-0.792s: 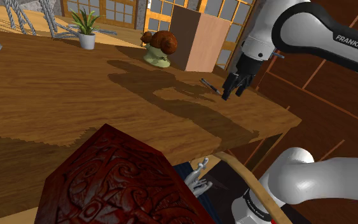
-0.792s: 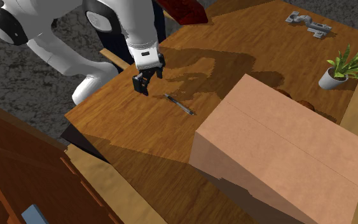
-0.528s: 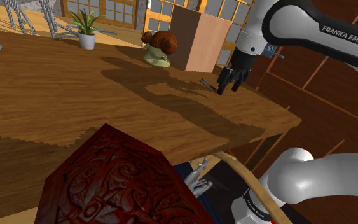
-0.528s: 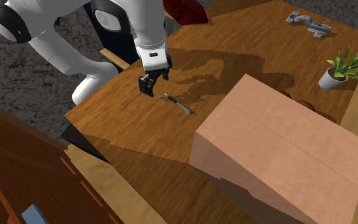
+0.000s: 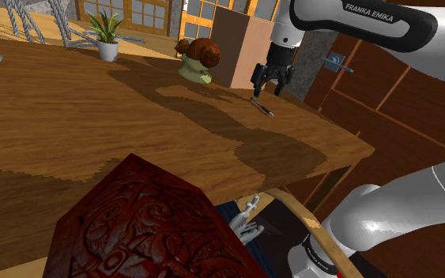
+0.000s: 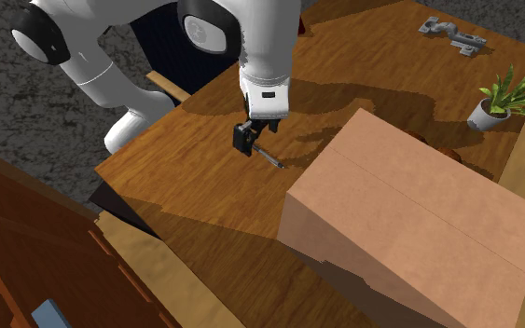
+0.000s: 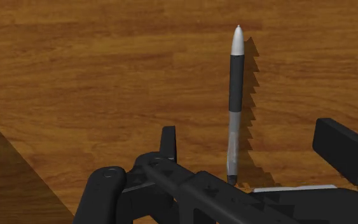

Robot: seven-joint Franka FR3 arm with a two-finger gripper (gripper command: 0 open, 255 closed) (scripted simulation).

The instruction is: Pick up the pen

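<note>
Gripper [image 5: 269, 87] hovering above the pen [image 5: 262, 107], which lies on the wooden table [image 5: 94, 118] near its edge at the shoulder view's right, just off the cardboard box [image 5: 244, 47]. You see the 2 fingers spread wide, holding nothing. In the wrist view the pen [image 7: 235, 105] runs lengthwise away from the gripper [image 7: 257, 149], crossing the line that joins the fingers; its near end sits between them. Your next move probably calls for a shift forward along the pen's axis, then a descent.

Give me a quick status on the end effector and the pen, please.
End effector open, hovering over pen. Pen flat on table, between fingers, untouched. Brown box stands nearby, apart from pen.
</note>
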